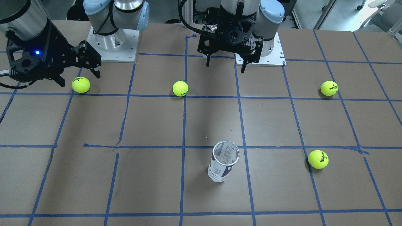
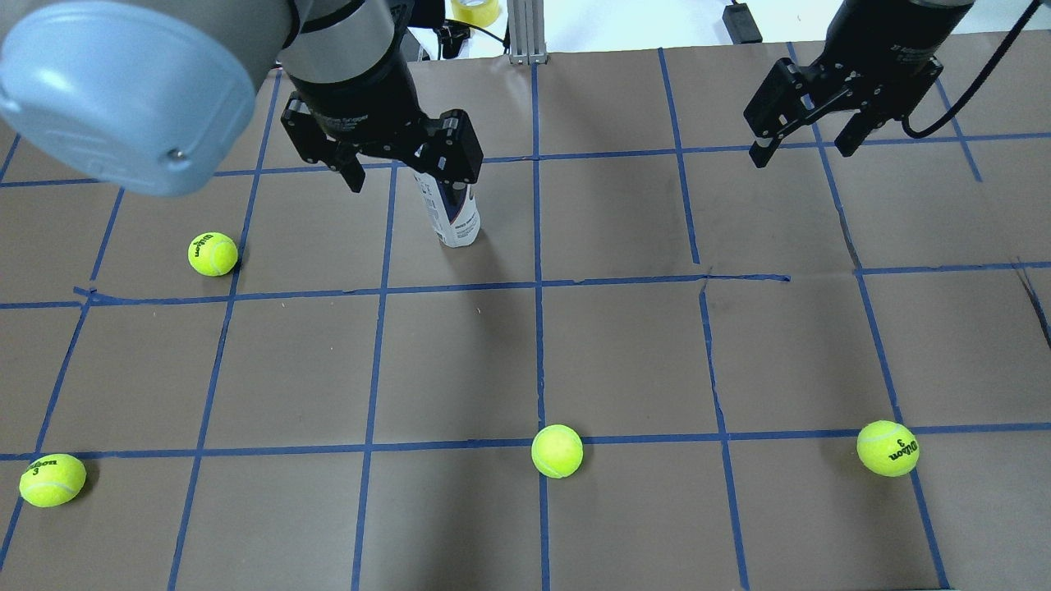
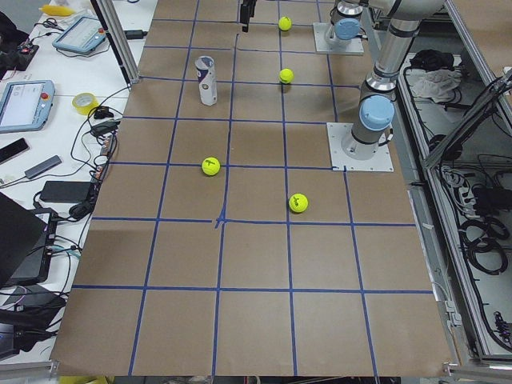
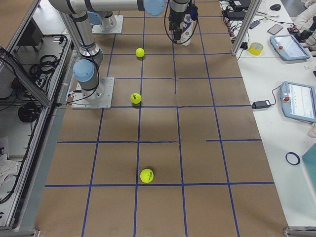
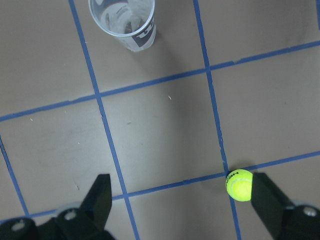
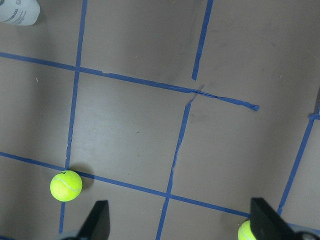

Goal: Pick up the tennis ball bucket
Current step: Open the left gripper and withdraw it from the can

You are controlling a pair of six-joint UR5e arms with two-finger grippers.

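The tennis ball bucket point(image 1: 223, 161) is a clear tube with a white and navy label. It stands upright and empty, open end up, at the table's middle on the operators' side. My left gripper point(image 1: 225, 67) is open and empty, high above the table near the robot's base. In the left wrist view the bucket point(image 5: 122, 22) is at the top edge, far ahead of the open fingers point(image 5: 97, 200). In the overhead view the left gripper point(image 2: 408, 176) covers the bucket's top point(image 2: 452, 213). My right gripper point(image 2: 801, 154) is open and empty.
Several yellow-green tennis balls lie on the brown, blue-taped table point(image 1: 157, 125). One ball point(image 1: 81, 85) is just below the right gripper point(image 1: 79, 77), one point(image 1: 180, 88) is in the middle, and two lie on the robot's left, one nearer it point(image 1: 329, 88) and one farther out point(image 1: 318, 159).
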